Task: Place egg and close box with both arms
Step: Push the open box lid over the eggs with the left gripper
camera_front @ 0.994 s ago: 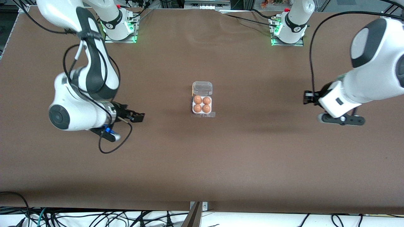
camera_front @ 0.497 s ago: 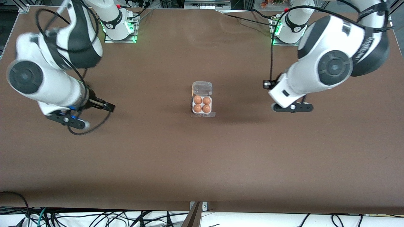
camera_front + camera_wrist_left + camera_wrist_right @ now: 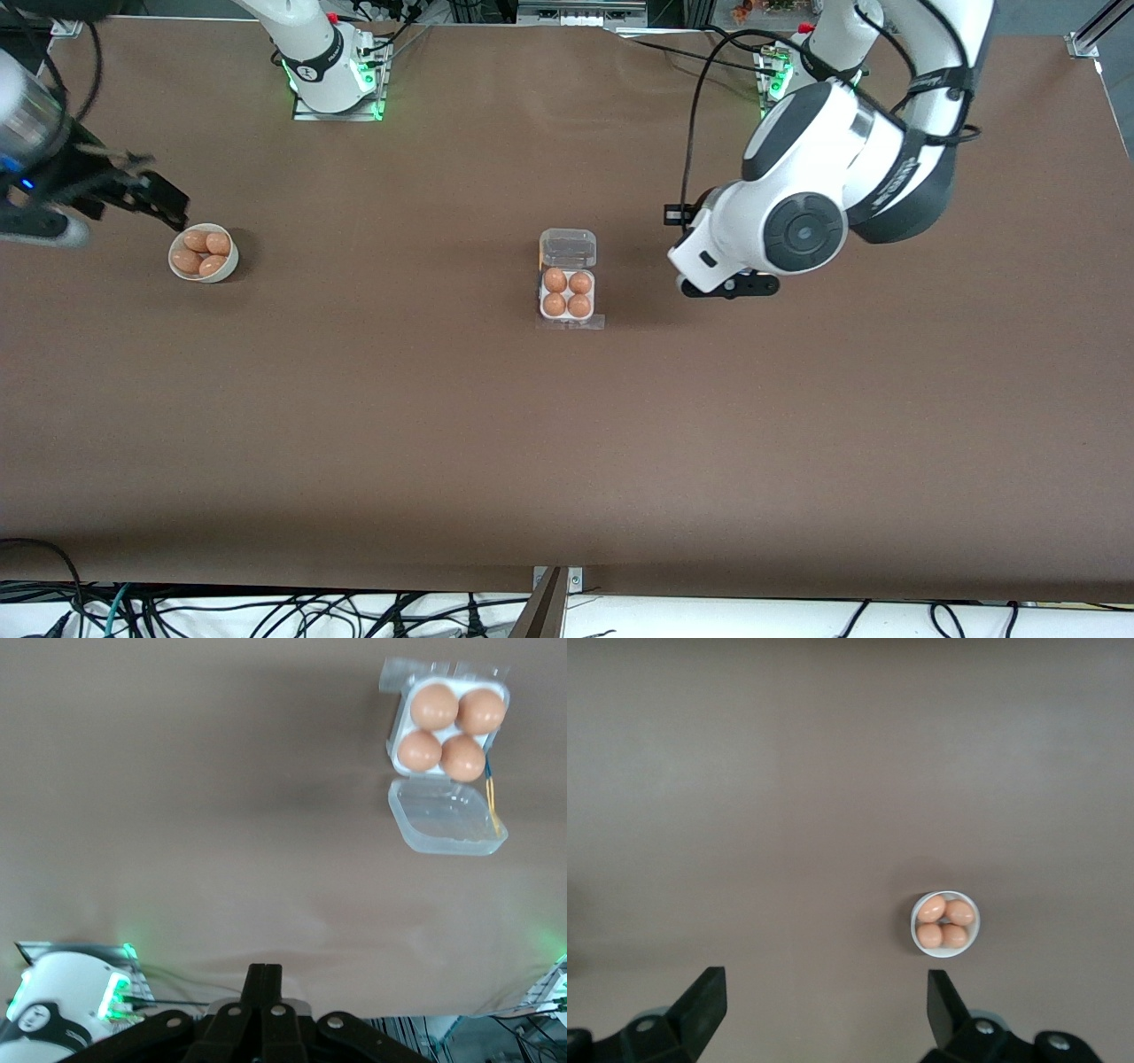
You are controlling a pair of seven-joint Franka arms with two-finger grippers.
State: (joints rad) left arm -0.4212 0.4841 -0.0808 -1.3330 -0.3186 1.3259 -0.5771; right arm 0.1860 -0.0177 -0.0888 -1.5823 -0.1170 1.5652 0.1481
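Observation:
The box (image 3: pixel 567 312) stands mid-table with its clear lid (image 3: pixel 568 247) open, lying farther from the front camera than the tray. Each of its four cells holds an orange-tan egg (image 3: pixel 555 280). The left wrist view also shows the box (image 3: pixel 395 744), its eggs (image 3: pixel 434 705) and the open lid (image 3: pixel 447 819). My left gripper (image 3: pixel 678 215) is shut and empty, in the air beside the box toward the left arm's end; its fingers (image 3: pixel 264 979) are pressed together. My right gripper (image 3: pixel 164 199) is open and empty, over the table beside the bowl (image 3: pixel 229 266); its fingers (image 3: pixel 709 997) stand wide apart.
A round white bowl (image 3: pixel 914 923) with several loose eggs (image 3: pixel 213 264) sits at the right arm's end of the table. Both arm bases stand along the table edge farthest from the front camera. Cables trail from both arms.
My right arm has swung away from the table's middle toward its own end, uncovering the bowl. My left arm has moved in toward the box. The box has not moved.

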